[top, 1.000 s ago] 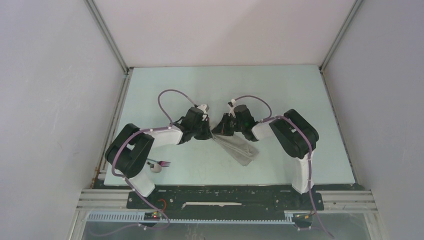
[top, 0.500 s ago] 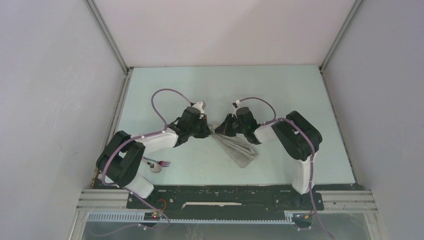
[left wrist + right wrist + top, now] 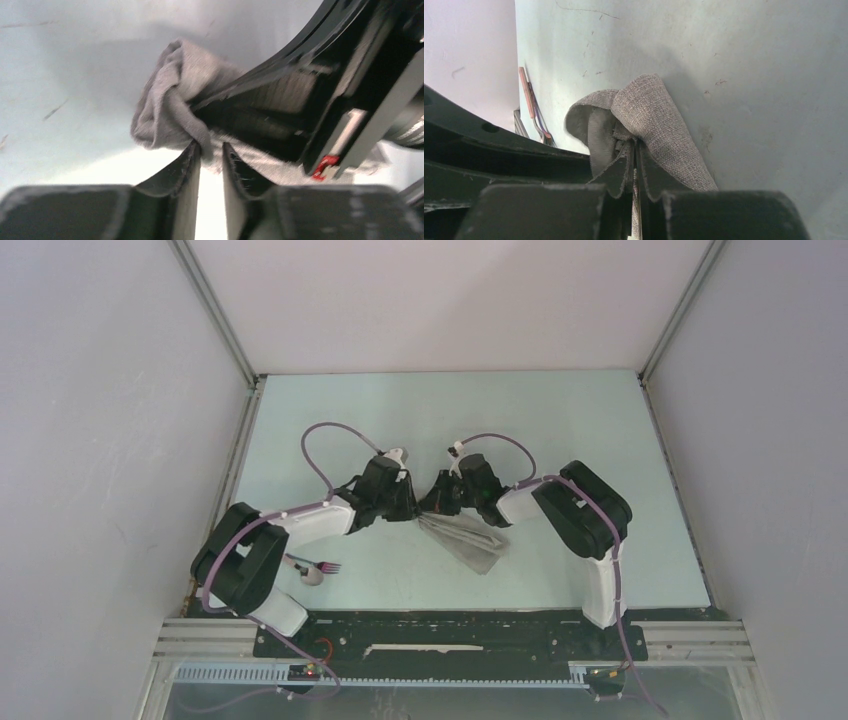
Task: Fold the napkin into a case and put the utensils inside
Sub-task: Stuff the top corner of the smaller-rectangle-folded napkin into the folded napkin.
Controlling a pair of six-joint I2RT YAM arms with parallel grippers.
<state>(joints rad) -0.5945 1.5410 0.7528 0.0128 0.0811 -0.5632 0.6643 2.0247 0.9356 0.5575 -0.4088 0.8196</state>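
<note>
The right gripper [image 3: 635, 146] is clamped on the bunched end of the light-grey cloth napkin [image 3: 470, 540], a narrow folded strip lying on the pale-green bench [image 3: 560, 420]. The left gripper [image 3: 212, 147] stands narrowly apart at that same end. Risk: any pull by the right gripper may drag the unpinned layers open.

Pale green table [image 3: 600, 440], folded grey napkin [image 3: 472, 543] lying mid-table, small spoon [image 3: 312, 577] and fork [image 3: 326, 566] near its left front edge.

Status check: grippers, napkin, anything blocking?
Right gripper shut on napkin. Left gripper barely open at its edge. Utensils by left base. No obstruction seen.
</note>
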